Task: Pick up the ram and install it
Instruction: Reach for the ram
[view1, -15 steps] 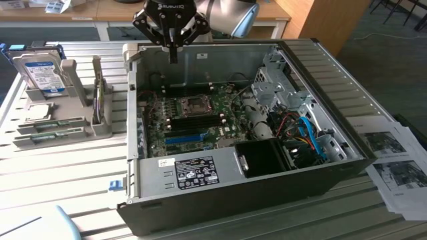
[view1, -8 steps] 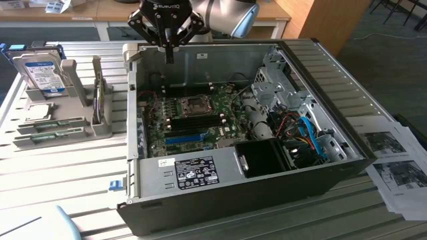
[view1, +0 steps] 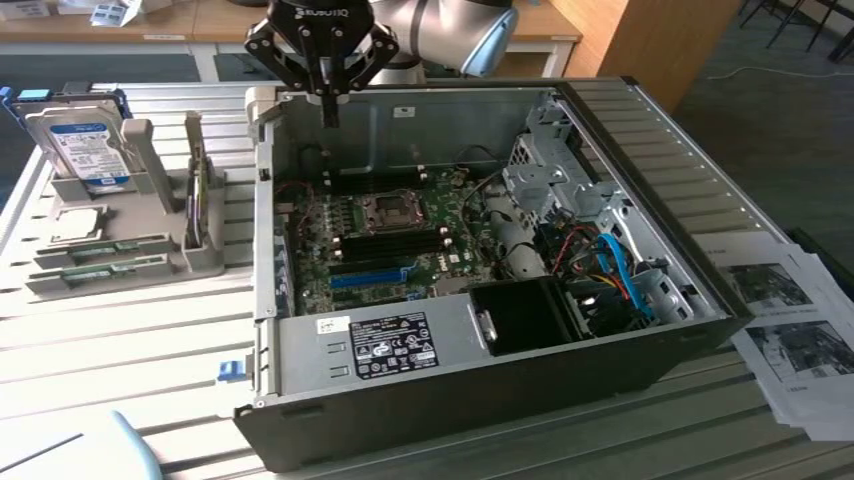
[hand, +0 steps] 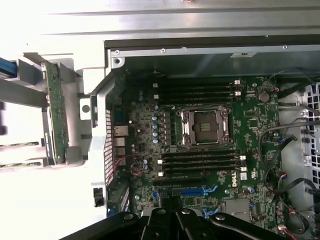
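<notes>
Computer case (view1: 441, 410), lid off, motherboard (view1: 387, 245) exposed; grey rack (view1: 147, 165) just beside it at the exterior view's left; gripper (view1: 330, 115) above the case's far wall, jaws closed on nothing; ram (view1: 196, 205) standing on edge in the rack.

Green with small dark chips for the ram (hand: 54, 115); pale grey for its holder (view1: 200, 258). Green also for the motherboard (hand: 260, 125), striped by black memory slots (hand: 200, 159), one bright blue slot (view1: 367, 277). Silver hard drive (view1: 83, 145), blue-and-white label. Black gripper (view1: 328, 112). White papers (view1: 787, 320) with black print at the exterior view's right.
</notes>
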